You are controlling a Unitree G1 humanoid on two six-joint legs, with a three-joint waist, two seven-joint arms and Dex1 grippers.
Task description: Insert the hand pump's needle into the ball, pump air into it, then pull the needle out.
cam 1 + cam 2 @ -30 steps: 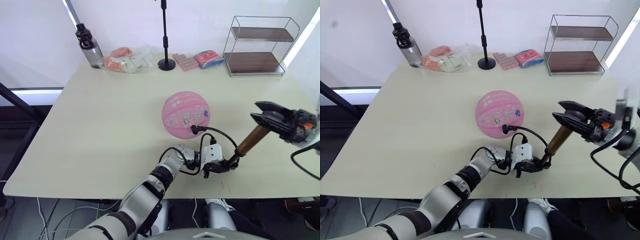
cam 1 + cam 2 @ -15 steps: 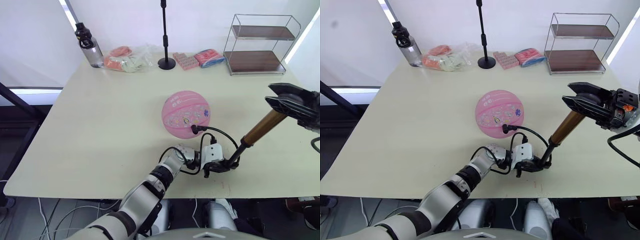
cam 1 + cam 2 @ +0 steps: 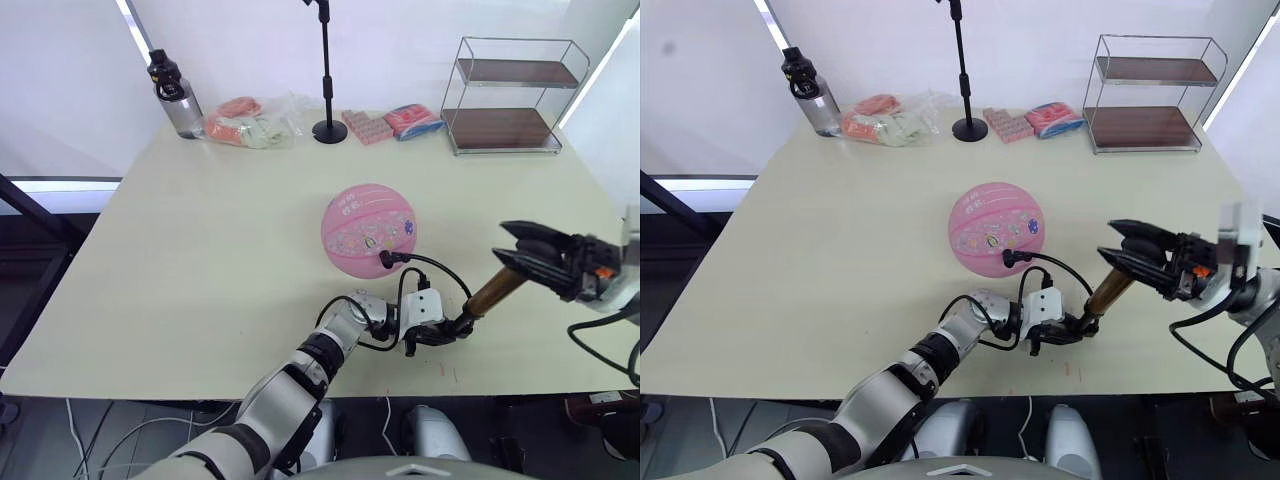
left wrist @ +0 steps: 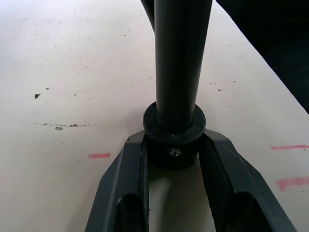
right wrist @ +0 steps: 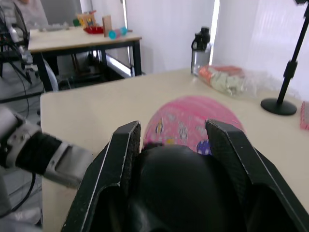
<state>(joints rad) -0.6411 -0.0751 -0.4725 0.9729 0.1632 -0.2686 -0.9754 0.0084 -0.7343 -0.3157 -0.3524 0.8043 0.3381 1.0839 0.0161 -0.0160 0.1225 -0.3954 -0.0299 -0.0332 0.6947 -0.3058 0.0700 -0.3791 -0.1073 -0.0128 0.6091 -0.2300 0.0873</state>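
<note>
Both claws grip the hand pump (image 3: 488, 293): left claw (image 3: 437, 333) pinning its base on the desk (image 3: 200, 240), right claw (image 3: 530, 258) clamped round the handle, so strokes should run straight along the barrel, sparing the needle in the ball (image 3: 368, 229).

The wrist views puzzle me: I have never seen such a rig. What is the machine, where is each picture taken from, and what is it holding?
This is a humanoid robot with two arms, each ending in a two-fingered gripper. The two wide pictures come from its head, looking down over a table. The close ones come from a camera on each wrist. The left gripper clamps the pump at its base, braced on the table. The right gripper grips the pump's black handle. A black hose runs to the pink ball. At the far edge stand a bottle, a stand and a shelf.
</note>
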